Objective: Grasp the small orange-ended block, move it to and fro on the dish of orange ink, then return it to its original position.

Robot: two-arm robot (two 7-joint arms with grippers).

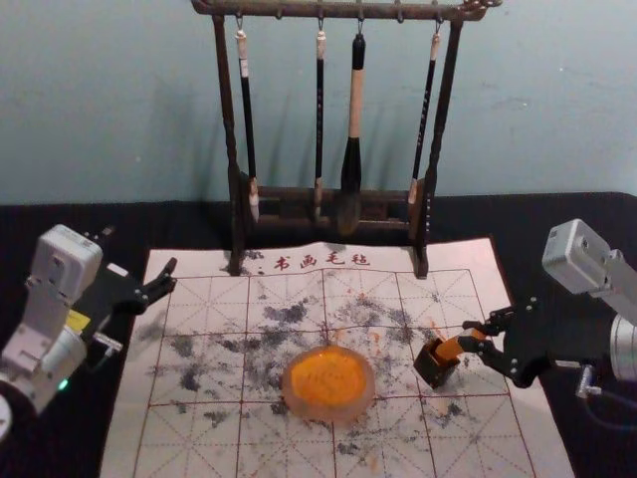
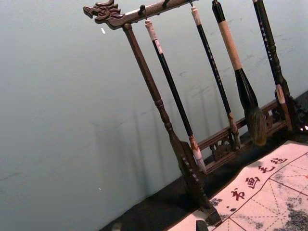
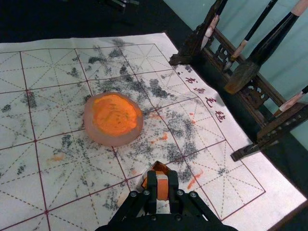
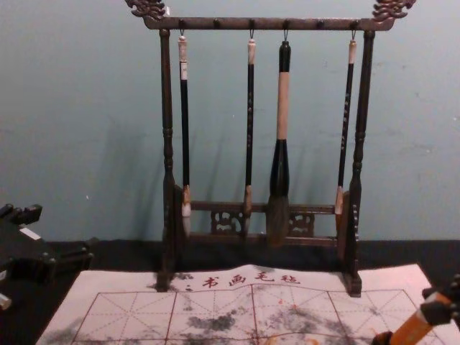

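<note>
"Where are we in the task?"

"At the return to the pot, we'd judge (though the grasp would look much alike). Our right gripper (image 1: pixel 476 337) is closed on the block (image 1: pixel 453 348), which leans with its lower end in the pot (image 1: pixel 434 370), toward the right edge of the mat (image 1: pixel 204 448)."

"And our left one?"

"Parked by the mat's far left corner, the left gripper (image 4: pixel 62 234) has its fingers spread, holding nothing."

"What next, then?"

"We should settle the block back in the pot, then let it go."

"What do the other views add?"

"The chest view gives us the block's slant from the side; the right wrist view looks down on the fingers against it, with the ink beyond."
</note>
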